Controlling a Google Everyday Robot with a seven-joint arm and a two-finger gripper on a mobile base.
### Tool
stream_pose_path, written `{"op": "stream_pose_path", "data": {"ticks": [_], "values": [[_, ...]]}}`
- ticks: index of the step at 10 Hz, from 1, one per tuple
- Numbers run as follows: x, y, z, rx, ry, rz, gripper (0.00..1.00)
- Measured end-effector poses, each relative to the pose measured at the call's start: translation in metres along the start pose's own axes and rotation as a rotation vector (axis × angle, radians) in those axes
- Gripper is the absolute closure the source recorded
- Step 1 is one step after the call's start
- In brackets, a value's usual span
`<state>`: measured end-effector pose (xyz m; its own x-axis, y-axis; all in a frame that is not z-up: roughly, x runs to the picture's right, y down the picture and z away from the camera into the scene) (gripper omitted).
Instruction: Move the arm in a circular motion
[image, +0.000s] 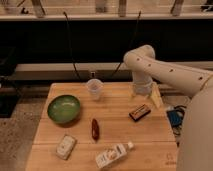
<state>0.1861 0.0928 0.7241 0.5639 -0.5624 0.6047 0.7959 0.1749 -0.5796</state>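
One arm (167, 70) reaches in from the right, bent at an elbow above the table's (120, 132) far right corner; its gripper (152, 96) points down there, just behind the dark bar (140, 112); whether it is spread or pressed together I cannot tell; this post beside the clutter probably leaves room to sweep a circle; cup (94, 88), bowl (63, 108), red pod (94, 128), packet (66, 146) and bottle (115, 154) lie leftward, seemingly bystanders; the bottle's label and the packet show no legible writing.

No writing is legible anywhere; the tool (153, 96) hangs above the table's (117, 112) far right edge.
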Motion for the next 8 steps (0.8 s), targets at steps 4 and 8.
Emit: {"op": "stream_pose_path", "data": {"ticks": [4, 8], "values": [[-0.033, -0.019, -0.002, 0.002, -0.008, -0.079, 0.20], [-0.080, -0.023, -0.008, 0.022, -0.033, -0.174, 0.20]]}}
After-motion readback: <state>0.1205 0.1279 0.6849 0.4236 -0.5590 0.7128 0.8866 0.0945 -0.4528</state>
